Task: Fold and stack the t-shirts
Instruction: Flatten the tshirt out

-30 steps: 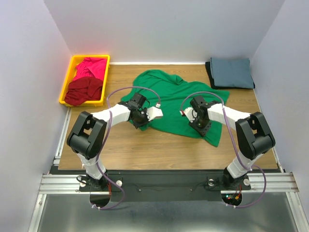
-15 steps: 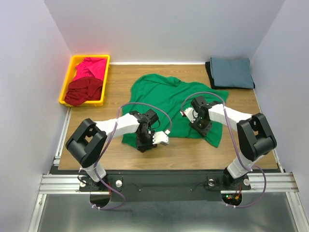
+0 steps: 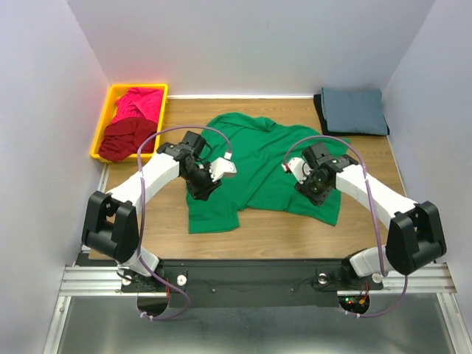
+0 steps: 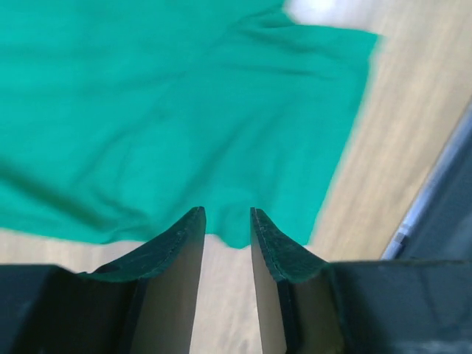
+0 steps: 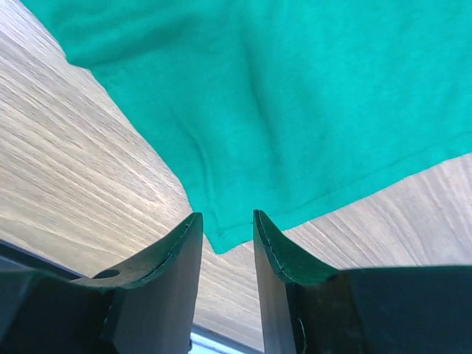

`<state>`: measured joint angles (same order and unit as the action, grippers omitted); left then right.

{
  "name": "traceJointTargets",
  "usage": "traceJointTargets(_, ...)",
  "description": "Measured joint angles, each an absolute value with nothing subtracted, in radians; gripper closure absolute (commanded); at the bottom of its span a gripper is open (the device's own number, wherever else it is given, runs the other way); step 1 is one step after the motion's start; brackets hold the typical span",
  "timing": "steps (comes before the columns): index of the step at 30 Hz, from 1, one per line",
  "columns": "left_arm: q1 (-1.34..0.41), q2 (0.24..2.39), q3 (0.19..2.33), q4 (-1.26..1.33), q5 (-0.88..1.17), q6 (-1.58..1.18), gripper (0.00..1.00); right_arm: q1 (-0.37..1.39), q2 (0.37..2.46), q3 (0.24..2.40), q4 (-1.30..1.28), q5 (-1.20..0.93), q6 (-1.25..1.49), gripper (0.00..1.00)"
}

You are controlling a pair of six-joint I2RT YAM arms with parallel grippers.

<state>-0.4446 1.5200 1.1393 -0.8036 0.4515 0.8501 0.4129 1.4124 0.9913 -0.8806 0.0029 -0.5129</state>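
From above, the green shirt (image 3: pixel 258 151) lies spread in the middle of the table (image 3: pixel 258 230). Both arms bend inward, the left gripper (image 3: pixel 203 189) pointing down over the shirt's left side and the right gripper (image 3: pixel 318 190) over its right. The pink shirt (image 3: pixel 140 103) and dark red shirt (image 3: pixel 127 139) sit in the yellow bin (image 3: pixel 125 157); the blue-grey shirt (image 3: pixel 354 110) lies folded at the far right corner

Left wrist: jaws slightly apart, holding nothing, above the shirt's edge

Right wrist: jaws slightly apart, holding nothing, above a shirt corner
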Motion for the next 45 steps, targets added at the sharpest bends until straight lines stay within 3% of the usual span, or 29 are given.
traceJointTargets(6,-0.41,1.62,1.177,-0.612,0.322,0.81,0.58,0.372,1.417,0.998,-0.88,0.004,-0.497,0.63)
traceJointTargets(14,-0.351,1.819,1.168,-0.419,0.168,0.809,0.66,0.237,1.533,0.951,-0.816,0.051,-0.506,0.65)
traceJointTargets(23,-0.366,1.555,0.854,-0.396,0.146,0.839,0.69,0.243,1.53,0.831,-0.727,0.102,-0.598,0.64)
traceJointTargets(29,-0.409,1.367,0.746,-0.621,0.21,0.849,0.57,0.238,1.37,0.698,-0.725,0.169,-0.733,0.6)
traceJointTargets(34,-0.408,1.308,0.901,-0.766,0.319,0.842,0.55,0.234,1.308,0.815,-0.839,0.117,-0.767,0.58)
traceJointTargets(36,-0.408,1.327,0.986,-0.756,0.344,0.826,0.48,0.234,1.322,0.911,-0.838,0.084,-0.757,0.58)
traceJointTargets(45,-0.367,1.642,1.412,-0.54,0.412,0.695,0.37,0.234,1.588,1.141,-0.807,-0.038,-0.587,0.59)
